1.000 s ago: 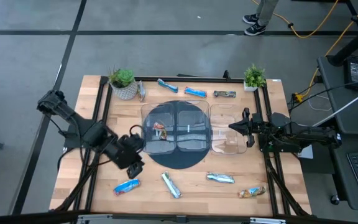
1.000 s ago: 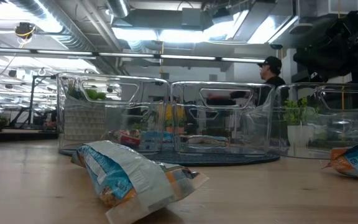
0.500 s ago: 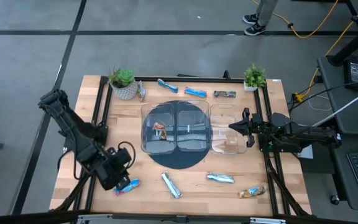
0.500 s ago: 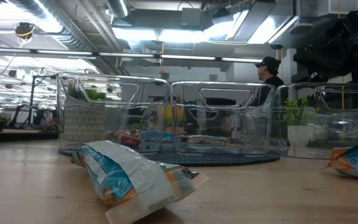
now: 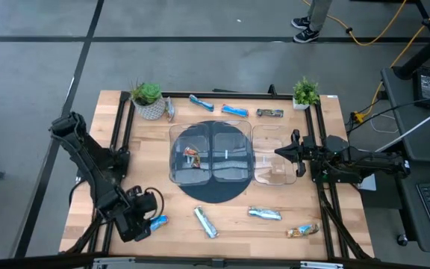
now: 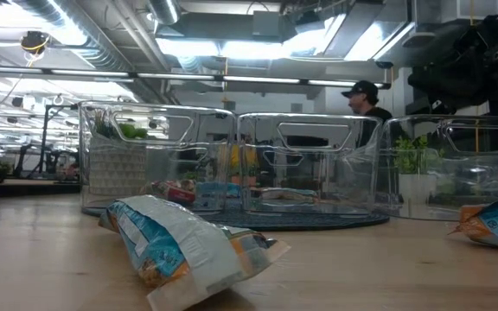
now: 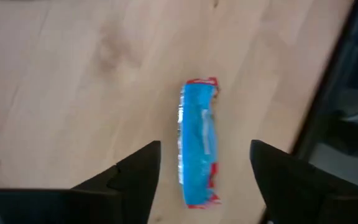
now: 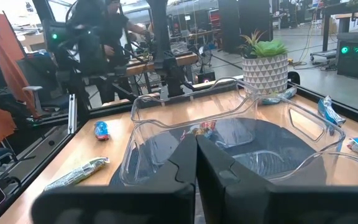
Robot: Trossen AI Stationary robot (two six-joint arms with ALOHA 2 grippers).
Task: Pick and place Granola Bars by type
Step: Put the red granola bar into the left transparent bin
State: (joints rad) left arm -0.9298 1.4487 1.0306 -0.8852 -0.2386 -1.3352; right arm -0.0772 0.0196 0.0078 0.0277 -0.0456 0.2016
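Observation:
My left gripper is open and hangs over the table's near left corner. A bright blue bar with red ends lies flat on the wood between and below its fingers, untouched; it is also seen in the high view. Along the near edge lie two silver-blue bars and a tan-orange bar. The far edge holds two blue bars and a dark brown one. My right gripper is shut and waits by the right clear tray.
Three clear trays stand mid-table, two on a dark round mat and one beside it; the left tray holds an orange-red bar. Potted plants stand at the far corners. A person stands beyond the table.
My left gripper has swung from beside the left tray toward the table's near left corner and has come to hang over the bright blue bar. The bars and the right arm have stayed where they were.

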